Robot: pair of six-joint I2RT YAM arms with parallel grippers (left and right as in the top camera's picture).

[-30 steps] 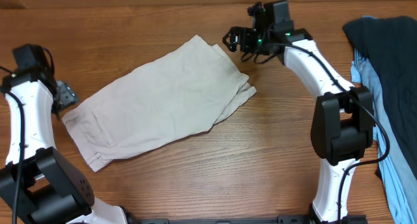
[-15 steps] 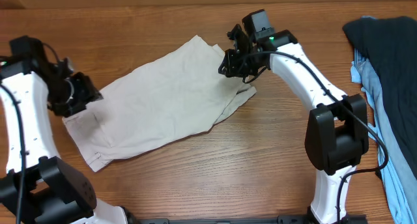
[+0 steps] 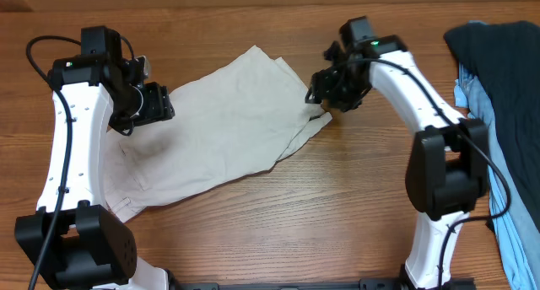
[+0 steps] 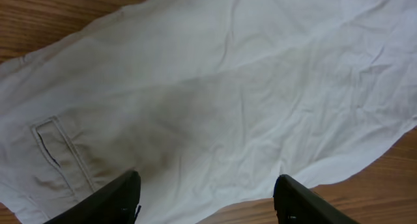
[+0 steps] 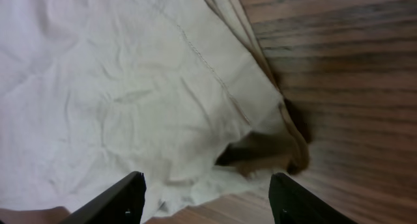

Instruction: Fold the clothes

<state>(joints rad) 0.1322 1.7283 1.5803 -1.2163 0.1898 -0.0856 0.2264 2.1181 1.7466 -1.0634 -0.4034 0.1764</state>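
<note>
The pale beige shorts lie flat and slanted across the wooden table, waistband end at lower left, leg ends at upper right. My left gripper hovers open and empty over the shorts' left part. In the left wrist view the shorts fill the frame, with a stitched pocket at left and the open fingers above the cloth. My right gripper hovers open and empty over the leg hems. The right wrist view shows the layered leg hems between the open fingers.
A dark navy garment and a light blue garment are heaped at the table's right edge. Bare wooden tabletop lies in front of the shorts.
My left arm has swung from the table's left edge inward over the shorts. My right gripper has come from behind the leg end down and right over the leg hems.
</note>
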